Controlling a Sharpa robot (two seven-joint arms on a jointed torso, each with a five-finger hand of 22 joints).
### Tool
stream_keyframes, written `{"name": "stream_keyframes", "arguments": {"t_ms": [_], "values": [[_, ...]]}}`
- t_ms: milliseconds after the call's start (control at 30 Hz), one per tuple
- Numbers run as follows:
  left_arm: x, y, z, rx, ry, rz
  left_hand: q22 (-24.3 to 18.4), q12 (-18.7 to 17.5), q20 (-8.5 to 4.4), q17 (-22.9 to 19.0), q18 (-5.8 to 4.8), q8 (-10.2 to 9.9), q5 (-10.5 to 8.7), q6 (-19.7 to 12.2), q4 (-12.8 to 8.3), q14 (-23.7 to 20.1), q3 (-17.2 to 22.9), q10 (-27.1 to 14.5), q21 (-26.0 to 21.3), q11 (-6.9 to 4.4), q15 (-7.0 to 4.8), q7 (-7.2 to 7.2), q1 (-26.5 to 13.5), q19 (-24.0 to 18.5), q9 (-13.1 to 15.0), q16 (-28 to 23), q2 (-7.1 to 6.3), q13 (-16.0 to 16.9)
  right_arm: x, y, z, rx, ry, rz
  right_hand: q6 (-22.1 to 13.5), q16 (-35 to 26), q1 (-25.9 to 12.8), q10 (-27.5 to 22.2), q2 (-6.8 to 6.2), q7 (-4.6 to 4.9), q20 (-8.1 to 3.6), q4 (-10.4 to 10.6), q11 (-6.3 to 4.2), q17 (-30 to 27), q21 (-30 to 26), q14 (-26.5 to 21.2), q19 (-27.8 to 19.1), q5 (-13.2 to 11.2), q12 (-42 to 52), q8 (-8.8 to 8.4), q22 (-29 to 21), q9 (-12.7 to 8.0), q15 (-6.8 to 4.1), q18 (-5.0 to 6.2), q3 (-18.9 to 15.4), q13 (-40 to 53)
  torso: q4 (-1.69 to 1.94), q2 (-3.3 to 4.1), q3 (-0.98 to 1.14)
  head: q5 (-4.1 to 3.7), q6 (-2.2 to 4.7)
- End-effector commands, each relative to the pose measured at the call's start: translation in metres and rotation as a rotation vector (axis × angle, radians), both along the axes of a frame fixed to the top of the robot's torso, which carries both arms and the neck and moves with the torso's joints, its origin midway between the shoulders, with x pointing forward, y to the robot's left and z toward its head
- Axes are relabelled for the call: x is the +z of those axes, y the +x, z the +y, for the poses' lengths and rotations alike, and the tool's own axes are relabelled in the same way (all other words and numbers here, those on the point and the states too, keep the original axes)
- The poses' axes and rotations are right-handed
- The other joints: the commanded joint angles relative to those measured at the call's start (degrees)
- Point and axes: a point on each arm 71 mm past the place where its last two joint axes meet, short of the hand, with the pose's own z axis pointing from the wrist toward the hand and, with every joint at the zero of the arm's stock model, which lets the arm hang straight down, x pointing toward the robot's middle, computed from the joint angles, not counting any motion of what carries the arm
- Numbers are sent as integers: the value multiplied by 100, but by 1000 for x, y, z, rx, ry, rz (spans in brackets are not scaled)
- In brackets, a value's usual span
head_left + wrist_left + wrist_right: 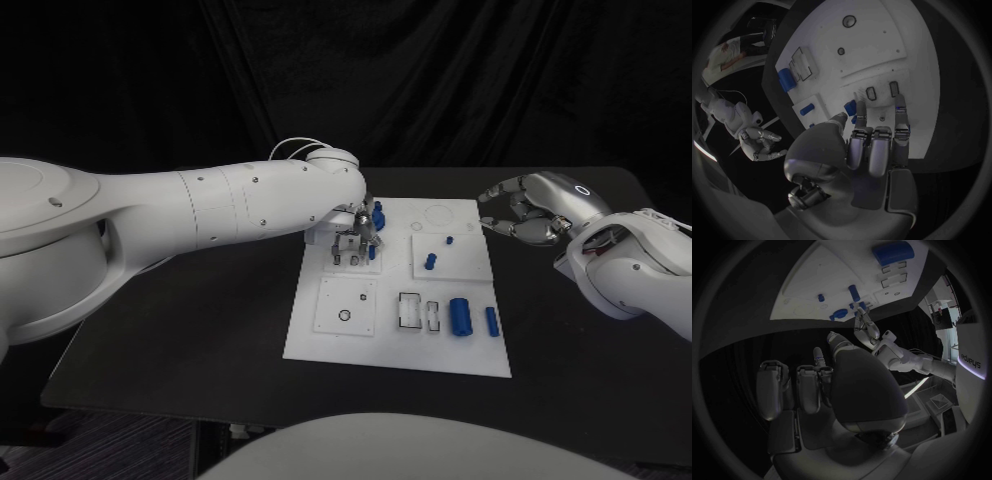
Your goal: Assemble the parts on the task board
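Observation:
The white task board (329,340) lies in the middle of the black table. My left hand (353,240) hangs over its far left part, fingers stretched straight down towards two narrow slots (881,91). A blue part (378,213) stands upright between the thumb (839,120) and forefinger. Other blue parts sit on the board: a small peg (450,240), a taller peg (430,262), a thick cylinder (460,315) and a bar (492,320). My right hand (526,212) hovers past the board's far right corner, fingers curled in on nothing.
A round hole (343,316) and a row of rectangular recesses (411,310) mark the board's near half. Bare black table (188,330) lies left and right of the board. The table's near edge (289,415) runs close below the board.

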Motion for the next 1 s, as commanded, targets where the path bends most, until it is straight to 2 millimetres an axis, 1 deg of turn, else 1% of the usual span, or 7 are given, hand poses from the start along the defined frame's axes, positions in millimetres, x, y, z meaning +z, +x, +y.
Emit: {"name": "stream_keyframes", "arguments": {"t_ms": [33, 167, 433, 633, 867, 1000], "values": [[-6, -4, -4, -24, -18, 24, -8, 16, -3, 1509, 54, -55, 48, 27, -88, 606, 128, 605, -31, -45, -40, -10, 86, -62, 24, 38, -25, 1509, -2, 0, -1, -16, -9, 10, 49, 13, 33, 220, 16, -2, 45, -5, 38, 757, 9, 450, 267, 35, 3, 19, 1190, -7, 41, 100, 35, 934, -3, -4, 2, 2, 1], [-7, -4, -4, -25, -16, 27, -7, 16, -4, 1509, 54, -72, 48, 29, -124, 606, 178, 605, -30, -46, -40, -12, 95, -60, 34, 38, -43, 1509, -2, 1, 0, -16, -11, 12, 50, 14, 34, 221, 17, -1, 45, -6, 39, 758, 7, 450, 266, 41, 5, 19, 1190, -9, 42, 101, 37, 936, -6, -5, 3, -1, 1], [-8, -5, -3, -29, -6, 39, -7, 16, -5, 1509, 54, -84, 48, 44, -157, 606, 232, 605, -30, -48, -42, -16, 99, -55, 46, 38, -58, 1509, -2, 1, 0, -17, -12, 14, 50, 14, 34, 221, 17, -1, 45, -6, 39, 758, 7, 450, 266, 41, 5, 19, 1190, -9, 42, 101, 37, 936, 2, 0, 2, -23, 1], [-9, -6, -4, -32, -5, 42, -8, 16, -6, 1509, 54, -105, 68, 66, -210, 606, 323, 605, -31, -52, -44, -23, 103, -53, 66, 38, -81, 1509, -3, 1, 0, -18, -13, 15, 53, 11, 38, 220, 19, 0, 47, -9, 42, 752, 3, 449, 265, 53, 3, 20, 1188, -12, 44, 102, 42, 933, -4, 0, 1, -16, 1], [-9, -6, -4, -34, -8, 43, -8, 16, -9, 1509, 54, -175, 246, 107, -373, 606, 637, 605, -31, -63, -51, -35, 89, -56, 124, 38, -169, 1509, -3, 1, 0, -18, -15, 18, 61, 8, 47, 215, 23, 0, 49, -15, 49, 745, -2, 448, 262, 69, -3, 23, 1186, -16, 48, 103, 50, 924, -1, 2, 1, -7, 1], [-9, -6, -3, -35, -10, 43, -8, 16, -11, 1509, 54, -192, 264, 120, -422, 606, 733, 605, -30, -66, -52, -40, 79, -55, 143, 38, -199, 1509, -3, 1, 0, -18, -15, 18, 89, 9, 56, 215, 26, 3, 55, -22, 60, 746, -3, 448, 263, 91, -3, 36, 1187, -19, 56, 103, 62, 923, 2, 1, 2, -8, 1]]}}
